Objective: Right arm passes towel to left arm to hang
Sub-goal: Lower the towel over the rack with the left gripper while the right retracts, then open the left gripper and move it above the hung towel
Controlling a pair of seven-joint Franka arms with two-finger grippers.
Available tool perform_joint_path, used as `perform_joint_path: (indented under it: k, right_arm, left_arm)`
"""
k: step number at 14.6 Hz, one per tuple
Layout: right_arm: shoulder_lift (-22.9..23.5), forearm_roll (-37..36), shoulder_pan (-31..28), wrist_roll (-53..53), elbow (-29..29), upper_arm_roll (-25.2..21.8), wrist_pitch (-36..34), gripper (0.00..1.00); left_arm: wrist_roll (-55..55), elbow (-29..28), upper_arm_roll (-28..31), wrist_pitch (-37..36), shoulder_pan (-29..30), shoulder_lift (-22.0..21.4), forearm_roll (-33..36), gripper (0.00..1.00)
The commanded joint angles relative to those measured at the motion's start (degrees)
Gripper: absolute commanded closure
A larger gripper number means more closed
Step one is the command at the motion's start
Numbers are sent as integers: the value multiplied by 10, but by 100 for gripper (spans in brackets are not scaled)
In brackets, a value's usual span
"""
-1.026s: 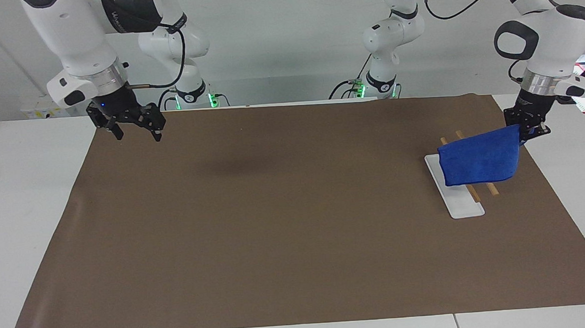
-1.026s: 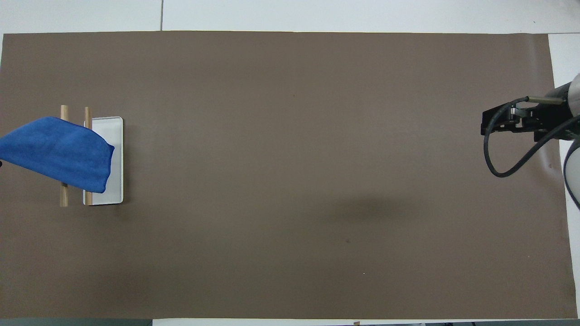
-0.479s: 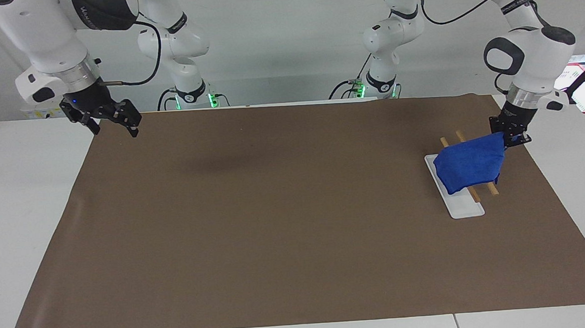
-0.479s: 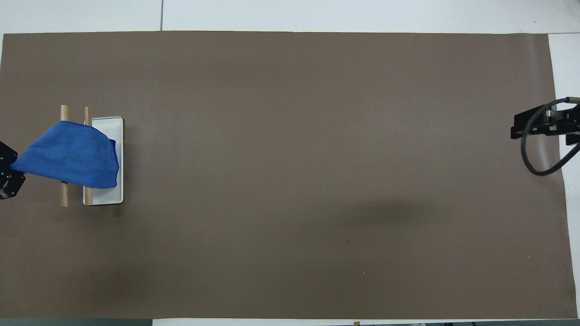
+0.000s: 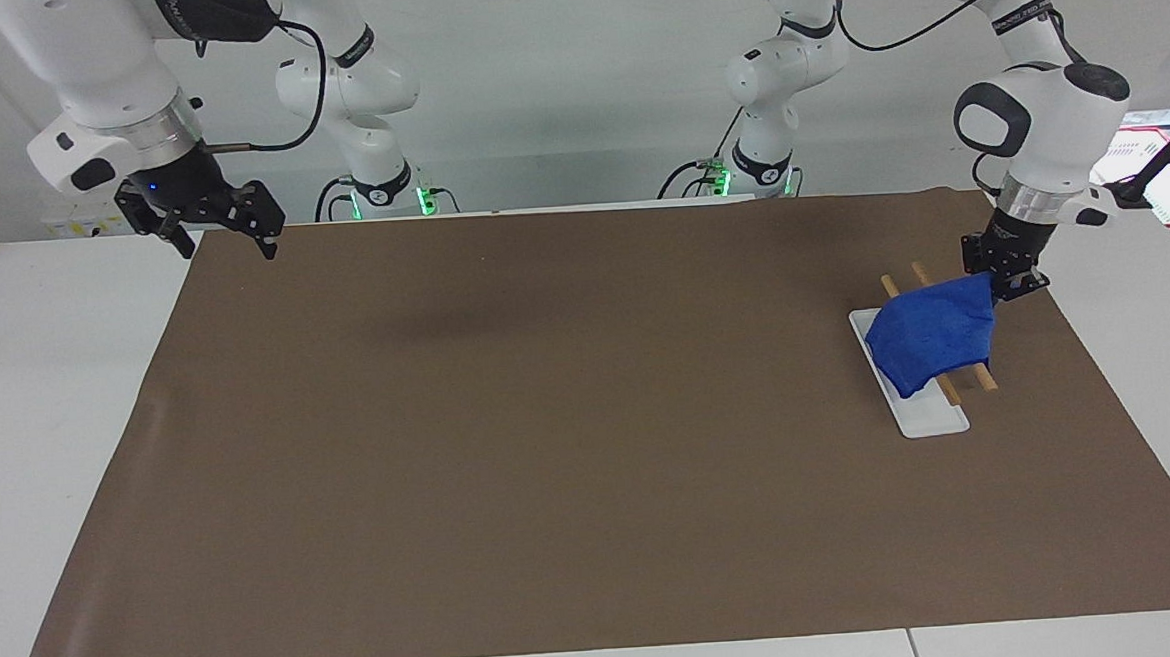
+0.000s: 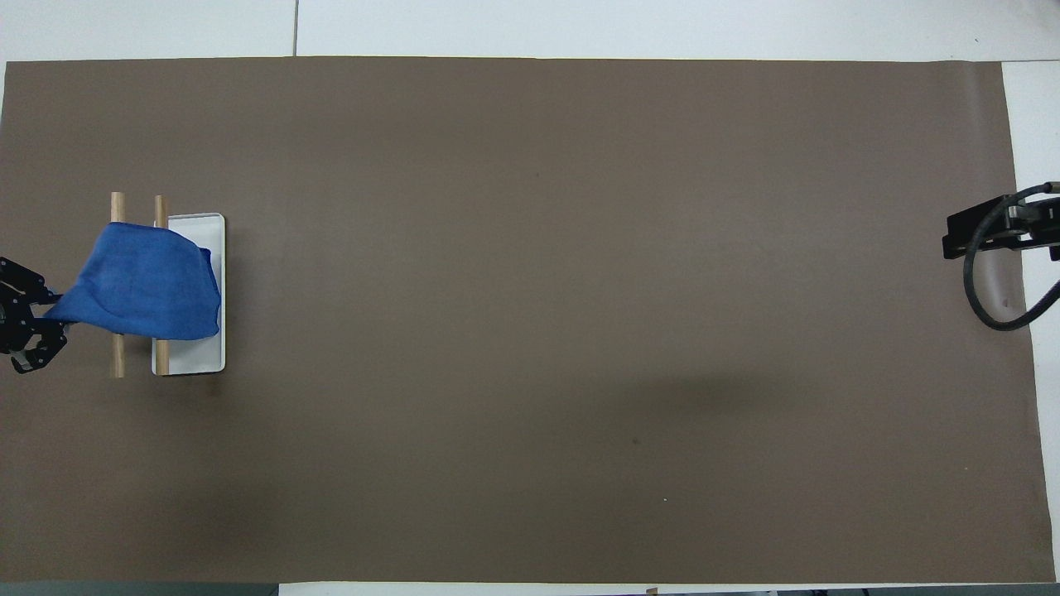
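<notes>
Bright even light, soft shadows on mat [image 5: 511,452], sharp focus

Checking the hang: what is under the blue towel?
The towel drapes over two wooden rods on a white base; the rods' middles are covered. The left gripper is opening to let go of one corner.

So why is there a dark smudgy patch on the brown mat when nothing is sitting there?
It looks like a soft shadow: in the facing view the dark patch lies on the bare brown mat, toward the right arm's end; in the overhead view the same blurry-edged patch shows, with nothing on it. What casts it cannot be told. The towel looks evenly lit.
</notes>
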Motion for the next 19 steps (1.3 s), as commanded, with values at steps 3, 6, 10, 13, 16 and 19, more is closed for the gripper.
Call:
perform_joint_path:
  k: [3,6,10,13,16,19]
  right_arm:
    - [12,1,-2,-15,15,4,-8,0]
    - [10,1,-2,-15,12,4,-5,0]
    - [9,2,-2,-14,10,4,-7,0]
    - [7,2,-4,-12,2,4,-1,0]
    - [6,2,-4,-12,1,4,0,0]
    - [6,2,-5,-13,1,4,-1,0]
  left_arm:
    - [-2,39,2,-67,-10,-7,1,0]
    - [18,106,1,-103,-21,8,1,0]
    - [108,145,2,-103,-77,14,8,0]
    - [214,150,1,-103,-115,12,9,0]
    - [308,158,-1,-102,-141,12,8,0]
    - [379,155,-1,-107,-193,8,8,0]
